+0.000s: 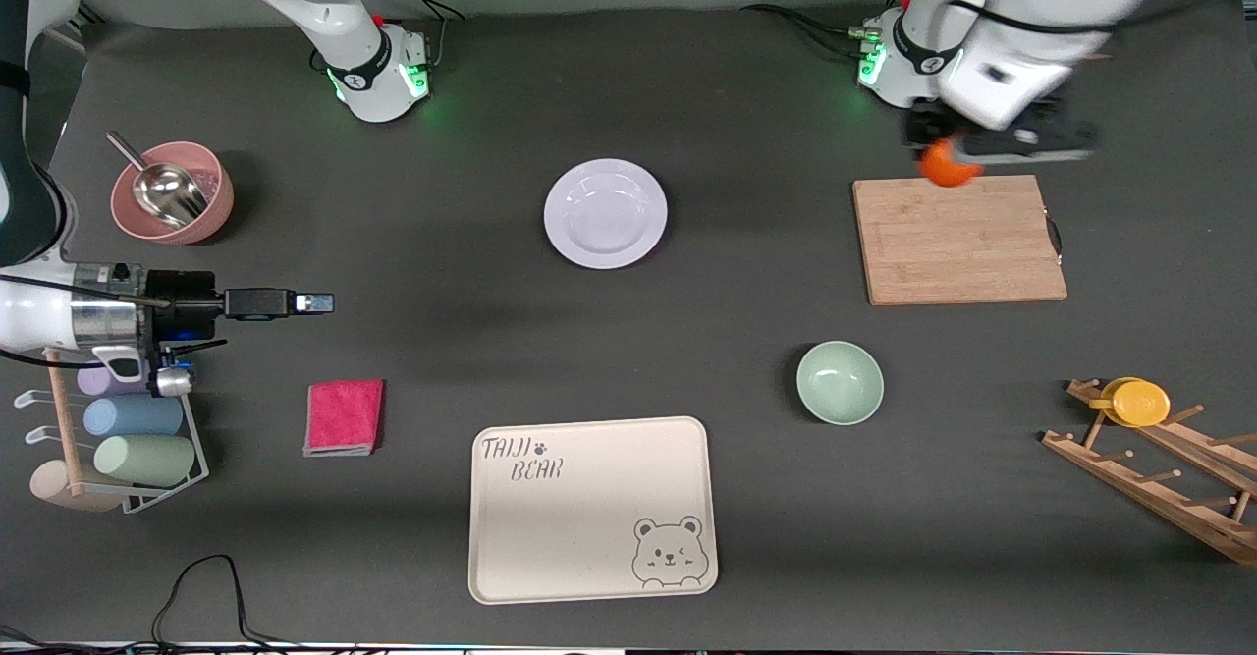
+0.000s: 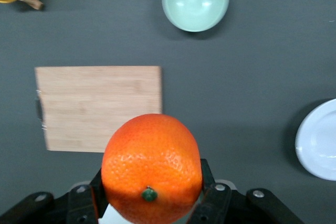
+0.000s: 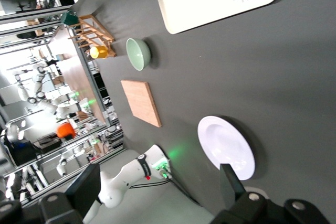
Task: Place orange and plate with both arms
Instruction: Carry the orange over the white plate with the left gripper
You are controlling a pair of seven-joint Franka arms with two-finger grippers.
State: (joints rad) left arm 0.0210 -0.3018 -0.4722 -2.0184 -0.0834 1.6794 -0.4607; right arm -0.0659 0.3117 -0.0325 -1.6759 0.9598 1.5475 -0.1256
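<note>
The orange [image 1: 945,165] is gripped between the closed fingers of the left gripper [image 1: 957,149] and held in the air over the edge of the cutting board [image 1: 957,240] that lies toward the robots' bases. The plate [image 1: 605,213] rests on the table, well apart from the board, toward the right arm's end. The right gripper [image 1: 314,302] waits with its fingers open and empty, above the pink cloth [image 1: 344,416].

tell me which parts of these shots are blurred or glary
Front view: the left gripper and the orange it holds are motion-smeared, while the plate is sharp. Left wrist view: the orange is crisp. Right wrist view: bright background glare, plate clear.
</note>
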